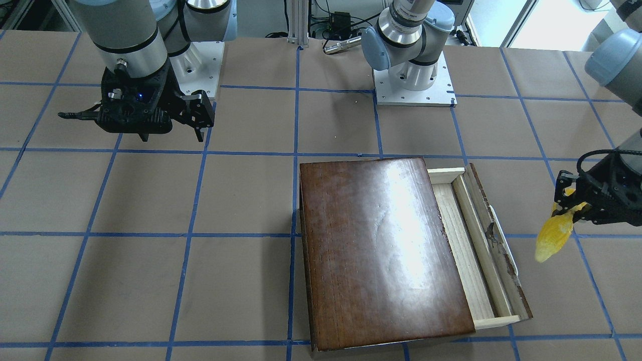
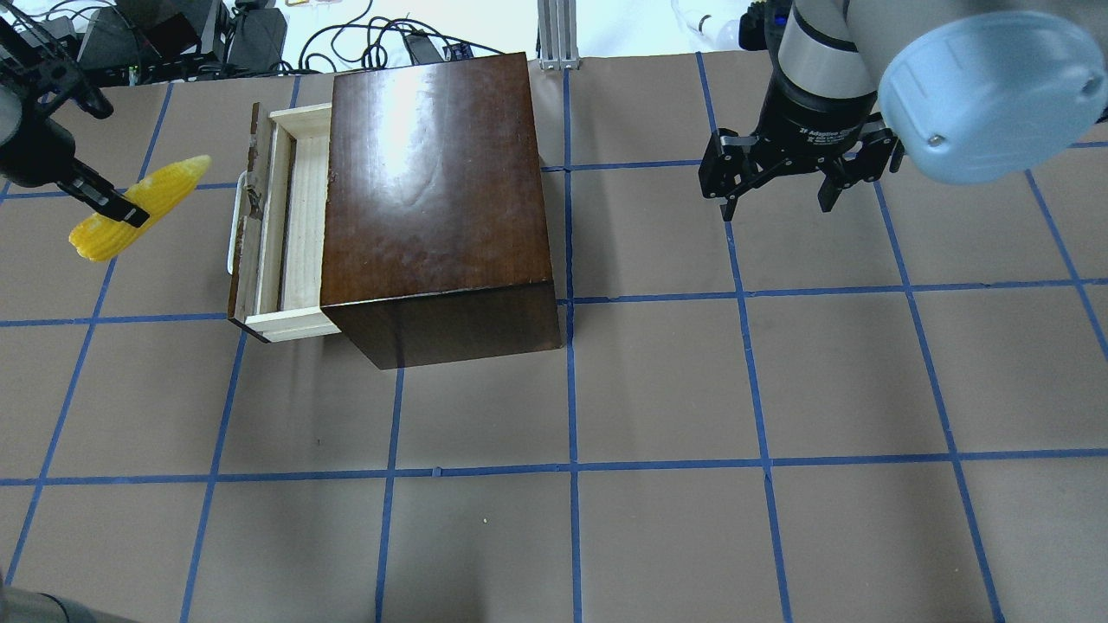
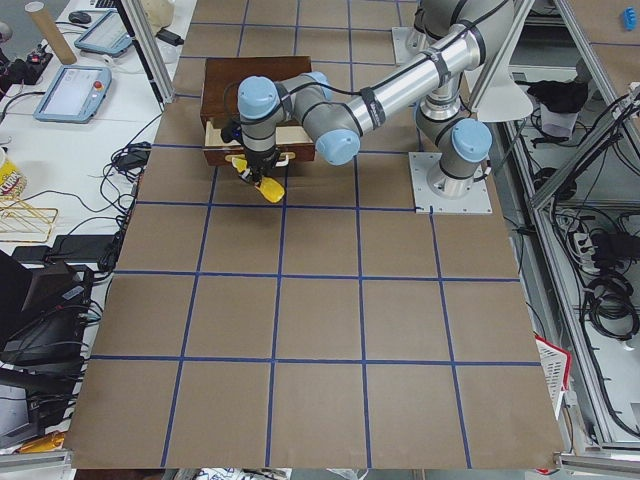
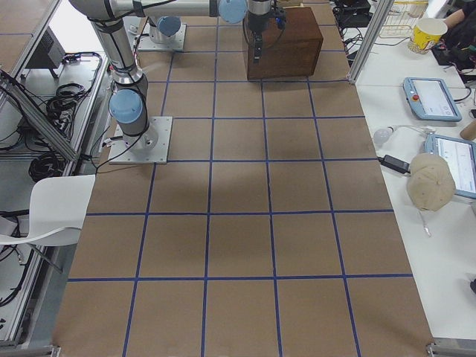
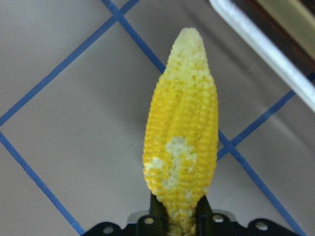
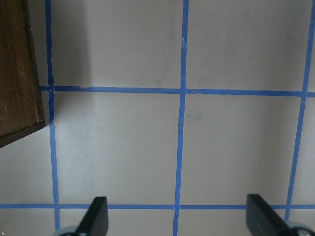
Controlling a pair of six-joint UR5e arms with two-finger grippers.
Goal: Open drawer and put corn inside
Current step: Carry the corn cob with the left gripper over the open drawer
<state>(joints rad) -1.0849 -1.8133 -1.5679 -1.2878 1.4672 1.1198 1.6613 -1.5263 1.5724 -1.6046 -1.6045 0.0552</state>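
Observation:
The dark-brown wooden box (image 2: 433, 199) stands on the table, and also shows in the front-facing view (image 1: 381, 250). Its drawer (image 2: 290, 234) is pulled partly out, showing a pale-wood tray (image 1: 464, 245) with nothing in it and a white bar handle (image 2: 232, 234). My left gripper (image 2: 121, 208) is shut on the middle of the yellow corn (image 2: 143, 208). It holds the corn in the air just outside the drawer's front, with the tip pointing toward the handle (image 5: 266, 54). The corn (image 5: 182, 147) is in the middle of the left wrist view. My right gripper (image 2: 779, 203) is open and empty, above the table beyond the box's other side.
Brown paper with a blue tape grid covers the table (image 2: 658, 389). The arm bases (image 1: 414, 82) stand at the robot's edge. Cables (image 2: 381, 43) and an aluminium post (image 2: 558, 35) lie past the far edge. A box corner (image 6: 17, 73) shows in the right wrist view.

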